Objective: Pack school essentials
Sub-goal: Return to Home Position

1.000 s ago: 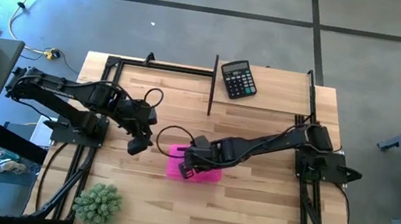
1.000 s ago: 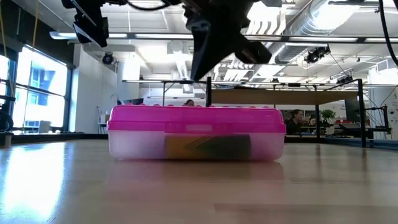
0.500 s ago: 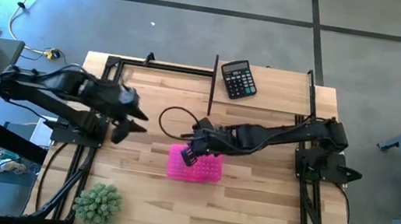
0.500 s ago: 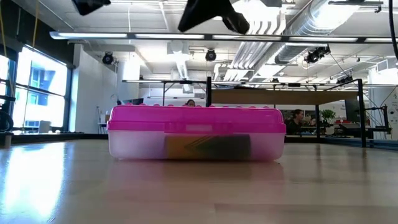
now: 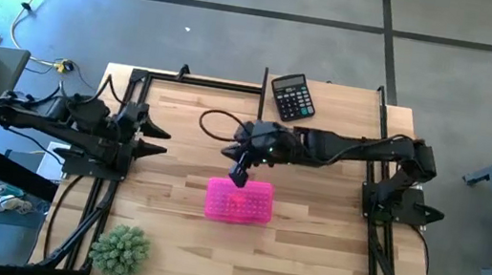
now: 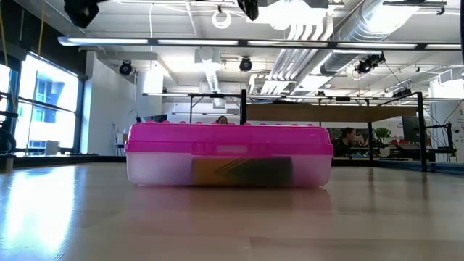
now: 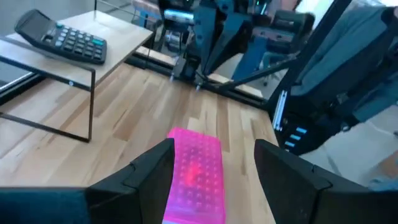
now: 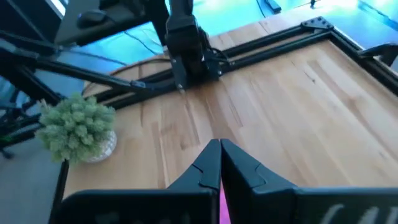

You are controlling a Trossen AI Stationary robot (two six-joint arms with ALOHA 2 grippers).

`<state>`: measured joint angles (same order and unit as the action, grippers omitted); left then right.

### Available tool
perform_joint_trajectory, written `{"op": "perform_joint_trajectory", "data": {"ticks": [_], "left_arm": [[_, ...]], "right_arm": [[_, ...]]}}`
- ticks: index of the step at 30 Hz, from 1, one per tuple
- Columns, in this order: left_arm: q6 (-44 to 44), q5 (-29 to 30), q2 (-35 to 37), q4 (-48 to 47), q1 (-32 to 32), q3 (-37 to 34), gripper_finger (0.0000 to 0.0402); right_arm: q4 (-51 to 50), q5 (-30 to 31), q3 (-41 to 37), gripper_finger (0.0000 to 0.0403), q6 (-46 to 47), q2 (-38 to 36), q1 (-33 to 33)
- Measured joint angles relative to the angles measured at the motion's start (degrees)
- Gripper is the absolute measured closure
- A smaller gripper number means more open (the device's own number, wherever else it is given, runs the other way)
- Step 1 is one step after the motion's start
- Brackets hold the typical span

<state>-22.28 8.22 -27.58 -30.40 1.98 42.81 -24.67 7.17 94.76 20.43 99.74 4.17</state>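
The wooden table [image 5: 307, 252] shows whole only in the high view. On it, a little toward 6 o'clock from the middle, lies the pink supply box [image 5: 239, 201], shut.

The left arm is folded back at the table's 9 o'clock edge. The left gripper [image 5: 160, 142] is well apart from the box, toward 10 o'clock from it. The left wrist view settles what the high view leaves small: its two fingers stand wide apart with nothing between them, and the box lies beyond the gap.

The right arm reaches in from 3 o'clock. The right gripper [image 5: 239, 173] hangs over the box's 12 o'clock edge. In the right wrist view its fingers are pressed together on nothing, and only a sliver of pink shows beneath them.

The green spiky plant [image 5: 119, 249] stands at the 7 o'clock corner and the black calculator [image 5: 291, 97] at 1 o'clock.

Only the low view shows the box from the side: a pink lid down on a clear base, and through the wall a yellow-green item [image 6: 241, 171], blurred by the plastic. Whatever else lies inside is hidden. In that view both arms are cut off by the top edge, so neither gripper's state can be read there
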Motion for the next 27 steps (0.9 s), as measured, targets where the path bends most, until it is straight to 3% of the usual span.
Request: {"op": "perform_joint_trajectory", "data": {"ticks": [8, 17, 22, 27], "left_arm": [[2.76, 1.67, 12.28, 11.2, 0.0, -15.4, 0.019], [3.42, 3.36, 23.39, 14.41, -0.07, -26.8, 0.0197], [2.08, 3.38, 27.42, 15.26, -0.06, -30.35, 0.0232], [2.35, 3.72, 27.19, 15.47, -0.11, -32.94, 0.0292]], "right_arm": [[-1.32, -5.31, 0.0, 0.0402, -7.14, -2.2, -4.55], [-8.49, -5.63, 0.0, 0.0402, -13.04, -10.36, -7.19], [-13.54, -0.87, 0.0, 0.0402, -15.03, -15.66, -7.19], [-18.96, -0.61, 0.0, 0.0402, -16.0, -18.78, -7.22]]}}
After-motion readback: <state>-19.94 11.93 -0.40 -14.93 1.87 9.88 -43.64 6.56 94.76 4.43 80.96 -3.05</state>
